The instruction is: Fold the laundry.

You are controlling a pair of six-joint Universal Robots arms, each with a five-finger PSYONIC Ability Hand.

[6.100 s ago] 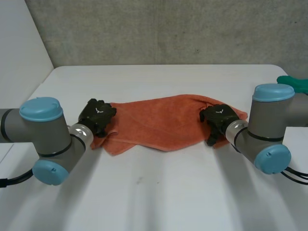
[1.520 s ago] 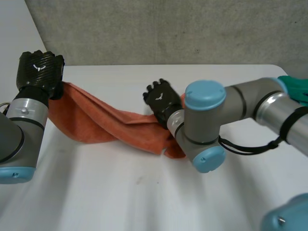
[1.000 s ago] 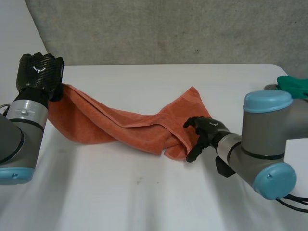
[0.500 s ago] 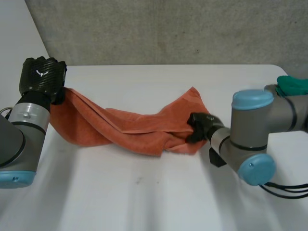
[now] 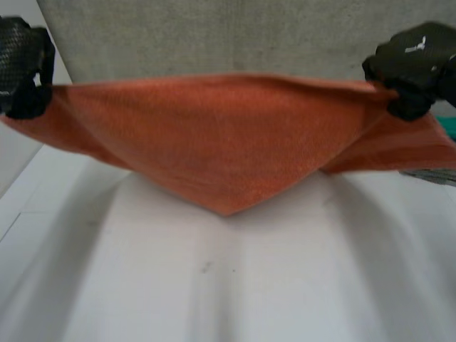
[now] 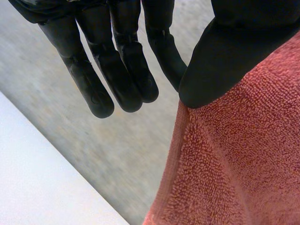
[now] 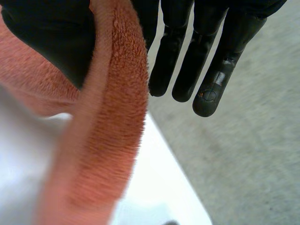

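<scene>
orange towel hanging stretched wide above the white table, left hand pinching one top corner thumb to fingers, right hand pinching the other, middle sagging to a point

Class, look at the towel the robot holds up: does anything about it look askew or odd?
Yes. The towel, held up by the left hand and the right hand, hangs askew: its lower edge drops to a point in the middle instead of a level hem, and a flap trails past the right hand. Nothing looks torn.
</scene>
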